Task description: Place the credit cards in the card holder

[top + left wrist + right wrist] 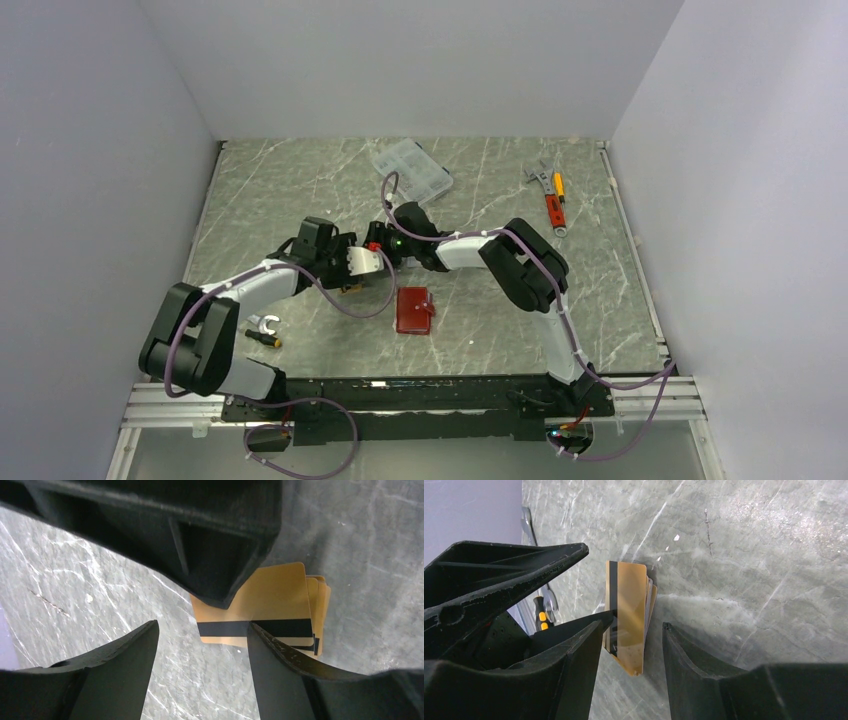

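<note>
Slightly fanned stack of orange-gold plastic credit cards [280, 597] (top one has a black stripe) lies mid-table on the grey-green marble table [300, 190]. Both grippers are nose-to-nose over it. Left gripper [202, 630]: jaws spread, pinching nothing. Right gripper [631, 626]: jaws spread astride the stack, not clamped. Red leather-like card holder [414, 310] lies folded nearby, toward the arm bases.

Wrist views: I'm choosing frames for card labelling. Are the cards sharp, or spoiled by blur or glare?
Left wrist: credit cards sharp, evenly lit, no glare. Right wrist: equally crisp, only a faint sheen.
</note>
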Tool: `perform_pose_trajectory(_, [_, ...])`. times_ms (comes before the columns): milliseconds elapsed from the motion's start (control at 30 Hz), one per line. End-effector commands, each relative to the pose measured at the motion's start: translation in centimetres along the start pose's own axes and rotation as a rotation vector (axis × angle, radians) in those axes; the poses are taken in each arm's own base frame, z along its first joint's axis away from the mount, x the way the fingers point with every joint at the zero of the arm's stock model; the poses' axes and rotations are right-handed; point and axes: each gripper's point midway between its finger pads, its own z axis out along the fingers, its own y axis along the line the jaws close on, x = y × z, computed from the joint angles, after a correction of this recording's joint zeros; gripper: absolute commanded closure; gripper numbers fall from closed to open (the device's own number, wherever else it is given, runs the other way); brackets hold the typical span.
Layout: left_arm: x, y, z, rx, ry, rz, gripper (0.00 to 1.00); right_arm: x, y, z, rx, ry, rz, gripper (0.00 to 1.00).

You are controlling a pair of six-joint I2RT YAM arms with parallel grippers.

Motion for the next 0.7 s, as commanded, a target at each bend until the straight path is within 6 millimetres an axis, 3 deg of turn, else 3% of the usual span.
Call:
perform_pose_trajectory(0, [0.0, -1.1, 0.8, 0.027, 0.005, 0.014, 0.29, 1.6, -1.6, 0.2, 0.049, 0.028, 0.029, 0.50])
perform_pose_trajectory(267, [-0.5, -1.7, 0.8, 0.051, 0.001, -0.001, 0.31, 2.3, -2.3, -0.2, 0.065, 0.028, 0.056, 0.51])
perform_pose_trajectory(533, [-2.1, 2.2, -3.5, -0.009, -0.048, -0.117, 0.24, 2.2, -2.8, -0.2, 0.091, 0.024, 0.047, 0.52])
perform_pose_trajectory(667, [-1.6, 2.5, -3.6, -0.002, -0.035, -0.112, 0.21, 2.1, -2.7, -0.3, 0.089, 0.020, 0.046, 0.52])
